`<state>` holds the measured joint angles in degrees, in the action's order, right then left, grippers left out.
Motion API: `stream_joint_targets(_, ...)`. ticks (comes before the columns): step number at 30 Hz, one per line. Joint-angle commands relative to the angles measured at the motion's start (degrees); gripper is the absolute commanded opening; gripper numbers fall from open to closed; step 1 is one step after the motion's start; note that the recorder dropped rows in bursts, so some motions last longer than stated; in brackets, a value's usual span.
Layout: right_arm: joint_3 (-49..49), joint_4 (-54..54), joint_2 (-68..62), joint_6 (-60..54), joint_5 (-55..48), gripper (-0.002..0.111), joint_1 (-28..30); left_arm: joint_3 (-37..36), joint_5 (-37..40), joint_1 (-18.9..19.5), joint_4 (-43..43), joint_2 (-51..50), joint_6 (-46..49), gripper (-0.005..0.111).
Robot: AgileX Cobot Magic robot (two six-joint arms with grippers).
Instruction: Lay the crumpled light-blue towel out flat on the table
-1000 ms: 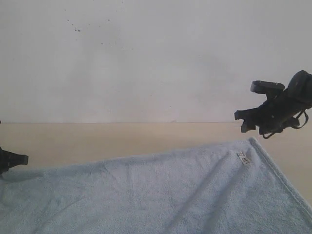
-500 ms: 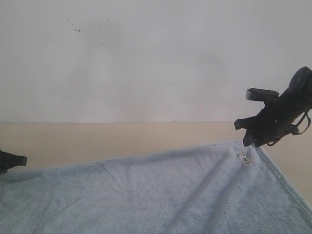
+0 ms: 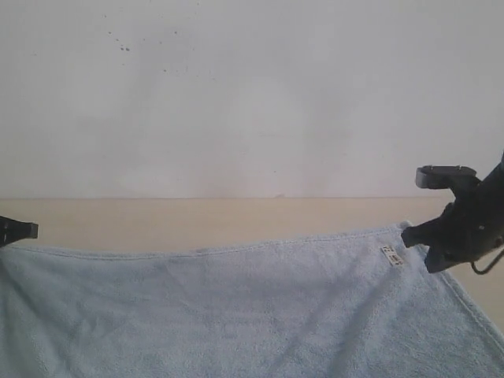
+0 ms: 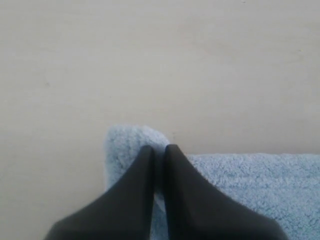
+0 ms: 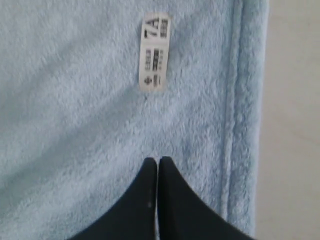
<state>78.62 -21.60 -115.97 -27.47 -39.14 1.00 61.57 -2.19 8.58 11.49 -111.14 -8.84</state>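
The light-blue towel (image 3: 236,307) lies spread across the near part of the beige table (image 3: 197,220), its far edge nearly straight. My left gripper (image 3: 20,230) is at the far left, shut on the towel's left corner. In the left wrist view the corner of the towel (image 4: 127,142) pokes out past the left gripper (image 4: 159,148). My right gripper (image 3: 415,237) sits near the towel's far right corner beside the white tag (image 3: 392,255). In the right wrist view the right gripper (image 5: 158,160) is shut over the towel (image 5: 75,100), below the tag (image 5: 154,52), with nothing seen between its jaws.
A white speckled wall (image 3: 252,94) rises behind the table. Bare table (image 4: 150,60) lies beyond the left corner, and a strip of table (image 5: 295,125) runs beside the towel's hemmed right edge (image 5: 240,125).
The left gripper drew the towel's left corner up, straightening the far edge. The right gripper came toward the near side and a little to the right, past the far right corner, and went from open to shut.
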Motion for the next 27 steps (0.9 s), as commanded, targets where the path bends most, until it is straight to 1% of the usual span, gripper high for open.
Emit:
stream_joint_targets(1,-6.6,-0.1,2.7,-1.7,2.3,0.0,0.5,-0.3,-0.9,0.2,0.1,0.3,-0.5,0.006)
stream_joint_targets(4,-10.6,-0.1,3.2,-1.6,4.3,0.0,0.5,-0.3,-1.4,0.2,0.1,-0.2,-0.5,0.006)
stream_joint_targets(7,-13.3,-0.4,3.5,-1.6,6.2,0.0,0.5,-0.3,-5.1,0.7,0.1,-0.9,-0.5,0.006)
stream_joint_targets(9,-14.6,-0.4,3.5,-1.6,7.0,0.0,0.5,-0.3,-7.7,0.9,0.4,-1.3,-0.5,0.011)
stream_joint_targets(11,-15.5,-0.7,3.5,-1.6,7.6,0.0,0.5,-0.2,-8.1,0.9,0.4,-1.5,-0.5,0.025)
stream_joint_targets(14,-15.8,-0.7,3.5,-1.6,7.9,0.0,0.5,-0.2,-8.1,1.0,-0.3,-1.5,-0.5,0.053)
stream_joint_targets(15,-15.8,-0.7,3.6,-1.6,7.8,0.0,0.5,-0.2,-7.6,1.1,-0.5,-1.2,-0.5,0.06)
stream_joint_targets(16,-15.8,-0.7,3.7,-1.6,8.0,0.0,0.5,-0.2,-7.3,1.3,-0.8,-0.8,-0.8,0.063)
stream_joint_targets(20,-15.8,-0.7,5.0,-1.6,8.3,0.0,0.5,-0.2,-6.0,1.5,-1.1,2.0,-0.8,0.06)
stream_joint_targets(21,-15.8,-0.7,5.5,-1.6,8.3,0.0,0.5,-0.2,-5.0,1.5,-1.1,3.0,-0.8,0.059)
stream_joint_targets(22,-15.8,-0.7,6.3,-1.6,8.3,0.0,0.5,-0.4,-1.9,1.5,-1.1,4.9,-0.8,0.057)
stream_joint_targets(23,-15.8,-0.7,6.8,-1.6,8.1,0.0,0.5,-1.0,-0.6,1.5,-1.3,5.9,-0.8,0.056)
stream_joint_targets(25,-15.9,-0.7,7.9,-1.6,6.9,0.0,0.5,-5.4,-1.3,1.5,-1.9,9.4,-2.9,0.053)
stream_joint_targets(26,-15.9,-0.7,8.9,-1.6,5.9,0.0,0.5,-10.3,-5.2,1.5,-1.9,13.0,-6.8,0.05)
stream_joint_targets(27,-15.9,-0.7,9.4,-1.6,5.4,0.0,0.5,-12.9,-6.7,1.5,-1.9,14.6,-8.3,0.048)
